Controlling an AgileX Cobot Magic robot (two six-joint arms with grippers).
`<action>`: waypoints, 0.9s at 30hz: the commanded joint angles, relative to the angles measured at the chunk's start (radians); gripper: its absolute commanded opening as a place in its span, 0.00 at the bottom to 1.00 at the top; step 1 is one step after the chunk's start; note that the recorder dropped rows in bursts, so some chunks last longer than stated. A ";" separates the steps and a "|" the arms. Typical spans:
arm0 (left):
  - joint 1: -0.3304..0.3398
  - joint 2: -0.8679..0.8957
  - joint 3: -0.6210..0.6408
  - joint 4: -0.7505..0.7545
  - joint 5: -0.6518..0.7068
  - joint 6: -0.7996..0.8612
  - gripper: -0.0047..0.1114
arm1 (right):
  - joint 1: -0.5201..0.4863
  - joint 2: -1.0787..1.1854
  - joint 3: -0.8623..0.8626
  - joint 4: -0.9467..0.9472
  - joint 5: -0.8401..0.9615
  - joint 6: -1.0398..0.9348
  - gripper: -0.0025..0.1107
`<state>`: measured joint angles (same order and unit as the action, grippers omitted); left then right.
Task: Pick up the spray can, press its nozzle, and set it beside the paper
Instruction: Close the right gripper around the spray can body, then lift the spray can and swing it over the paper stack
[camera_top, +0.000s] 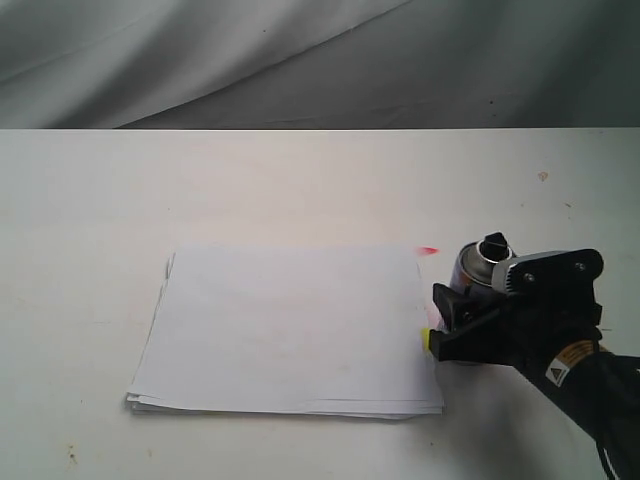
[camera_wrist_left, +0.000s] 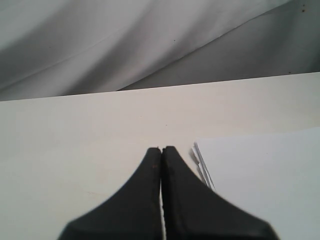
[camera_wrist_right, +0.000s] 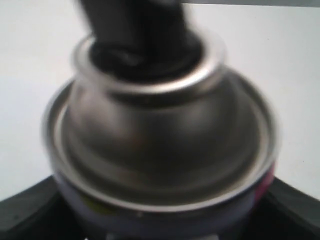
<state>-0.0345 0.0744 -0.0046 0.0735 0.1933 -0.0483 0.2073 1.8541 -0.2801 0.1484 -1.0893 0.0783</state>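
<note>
The spray can stands upright on the table just off the right edge of the paper, its black nozzle on top. My right gripper is shut on the can's lower body. Blurred in the right wrist view, the can and nozzle fill the frame, with black fingers on either side. The can's label is mostly hidden. The paper is a white stack with a red mark and a yellow mark at its right edge. My left gripper is shut and empty, near a corner of the paper.
The white table ends at the back against a grey draped cloth. The right arm comes in from the lower right corner. The left arm does not show in the exterior view.
</note>
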 joint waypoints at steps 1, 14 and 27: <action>-0.005 -0.004 0.005 -0.008 -0.002 0.000 0.04 | 0.002 0.003 -0.002 -0.008 0.001 0.012 0.33; -0.005 -0.004 0.005 -0.008 -0.002 0.000 0.04 | 0.002 -0.042 -0.002 0.015 0.069 0.035 0.02; -0.005 -0.004 0.005 -0.008 -0.002 0.000 0.04 | 0.000 -0.463 -0.063 0.240 0.669 -0.322 0.02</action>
<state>-0.0345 0.0744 -0.0046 0.0735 0.1933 -0.0483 0.2092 1.4793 -0.2965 0.3749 -0.5514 -0.1375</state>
